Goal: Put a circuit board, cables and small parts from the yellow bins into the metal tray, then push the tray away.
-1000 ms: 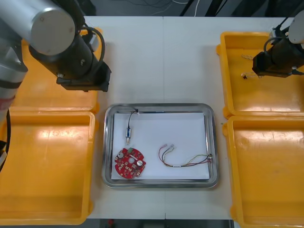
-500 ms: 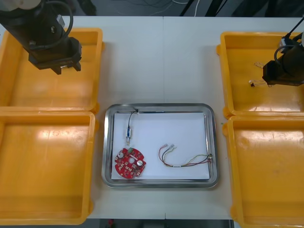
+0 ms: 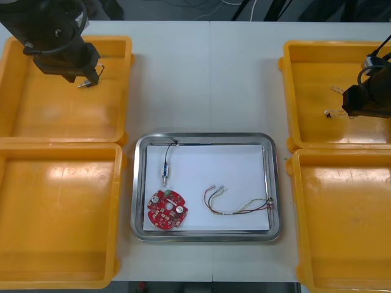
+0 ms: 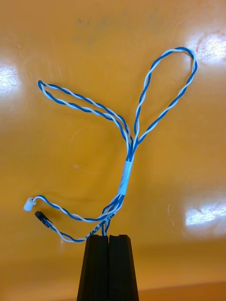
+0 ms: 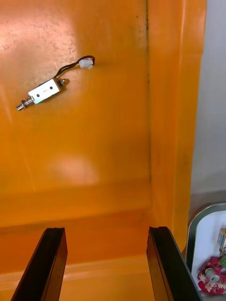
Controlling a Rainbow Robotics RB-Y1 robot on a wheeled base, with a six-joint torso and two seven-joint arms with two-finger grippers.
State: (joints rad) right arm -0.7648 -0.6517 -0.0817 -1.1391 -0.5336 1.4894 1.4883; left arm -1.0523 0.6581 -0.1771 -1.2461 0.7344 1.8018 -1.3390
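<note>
My right pincer is closed on the twisted blue and white cable. It nips the cable close to its two plug ends, so the long loops trail out ahead of the fingertips over the floor of the far-right yellow bin, which sits at the far right corner of the counter. I judge that holding it low on the bundle keeps the connectors under control, though the loops look likely to swing once the arm travels. This pincer hangs over the right side of that bin, well apart from the metal tray, which sits mid-counter toward the near edge.

My left pincer is open, fingers wide apart, above the far-left yellow bin. The small metal part, with its short black lead, lies flat on that bin's floor. It is ahead of the fingertips and not between them, off toward one finger's line and away from the bin wall that faces the tray. I would need to reach forward and re-centre before closing on it.

The tray's white inside already holds three things:
- the round red circuit board, at the tray's near left corner
- the red and yellow cable, toward its near right
- a small metal part with a black lead, by its far left corner

By my reckoning the far right of the tray is the free spot for the blue and white cable.
</note>
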